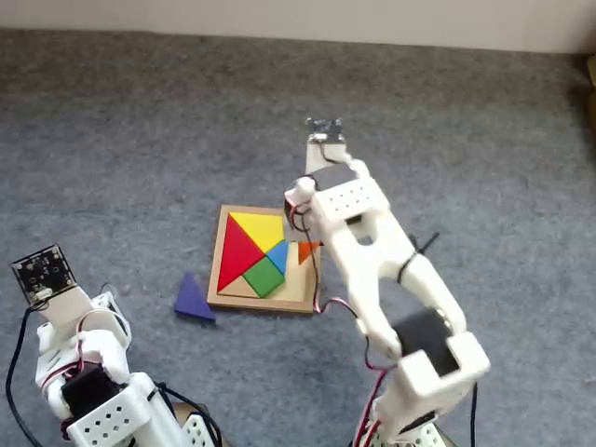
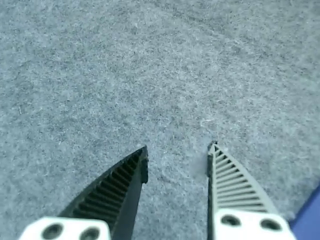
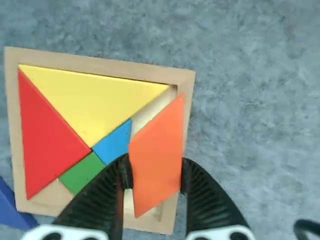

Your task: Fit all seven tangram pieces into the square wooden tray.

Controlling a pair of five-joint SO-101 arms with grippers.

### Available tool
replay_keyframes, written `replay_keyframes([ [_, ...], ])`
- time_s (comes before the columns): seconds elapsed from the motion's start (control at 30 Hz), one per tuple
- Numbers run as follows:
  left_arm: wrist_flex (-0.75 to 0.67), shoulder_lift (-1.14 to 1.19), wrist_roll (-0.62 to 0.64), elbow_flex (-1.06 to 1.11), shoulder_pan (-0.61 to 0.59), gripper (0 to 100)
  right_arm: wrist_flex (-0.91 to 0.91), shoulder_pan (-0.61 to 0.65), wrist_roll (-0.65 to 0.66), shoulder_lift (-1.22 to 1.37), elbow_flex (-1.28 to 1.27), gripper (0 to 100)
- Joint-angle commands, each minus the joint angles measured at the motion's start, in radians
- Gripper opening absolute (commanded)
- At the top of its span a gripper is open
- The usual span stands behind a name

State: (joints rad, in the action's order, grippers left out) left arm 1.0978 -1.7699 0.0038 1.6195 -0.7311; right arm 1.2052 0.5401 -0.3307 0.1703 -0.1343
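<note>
The square wooden tray (image 1: pixel 222 300) (image 3: pixel 187 80) lies on the grey carpet. It holds a yellow triangle (image 1: pixel 258 229) (image 3: pixel 95 100), a red triangle (image 1: pixel 237 256) (image 3: pixel 42 135), a blue piece (image 1: pixel 277 256) (image 3: pixel 114 145) and a green piece (image 1: pixel 264 277) (image 3: pixel 82 172). My right gripper (image 3: pixel 152 172) hangs over the tray's right side, shut on an orange parallelogram (image 3: pixel 156 152) (image 1: pixel 308 250) held above the bare slot. A purple triangle (image 1: pixel 193 299) (image 3: pixel 10 207) lies on the carpet left of the tray. My left gripper (image 2: pixel 177 160) is open over bare carpet at the front left.
Grey carpet (image 1: pixel 140 140) surrounds the tray on all sides. The left arm's base (image 1: pixel 93 382) stands at the front left and the right arm's base (image 1: pixel 424 382) at the front right. A pale wall strip (image 1: pixel 279 14) runs along the back.
</note>
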Motion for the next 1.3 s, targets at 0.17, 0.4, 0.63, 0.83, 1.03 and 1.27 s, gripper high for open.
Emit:
replay_keyframes([
  [0.17,-0.002,-0.048,-0.009,-0.002,0.021,21,0.004,0.022,-0.081,0.131,0.185,1.0],
  [0.4,-0.002,-0.048,-0.009,-0.002,0.021,21,0.008,0.024,-0.098,0.140,0.182,10.0],
  [0.63,-0.006,-0.048,-0.009,0.008,0.021,21,0.028,0.061,-0.129,0.122,0.180,12.4],
  [0.83,-0.006,-0.048,-0.009,0.015,0.021,21,0.099,0.077,-0.133,0.119,0.188,18.3],
  [1.03,-0.006,-0.048,-0.009,0.016,0.021,21,0.114,0.077,-0.129,0.117,0.188,20.7],
  [1.27,-0.006,-0.048,-0.009,0.016,0.021,21,0.137,0.073,-0.071,0.102,0.188,17.0],
])
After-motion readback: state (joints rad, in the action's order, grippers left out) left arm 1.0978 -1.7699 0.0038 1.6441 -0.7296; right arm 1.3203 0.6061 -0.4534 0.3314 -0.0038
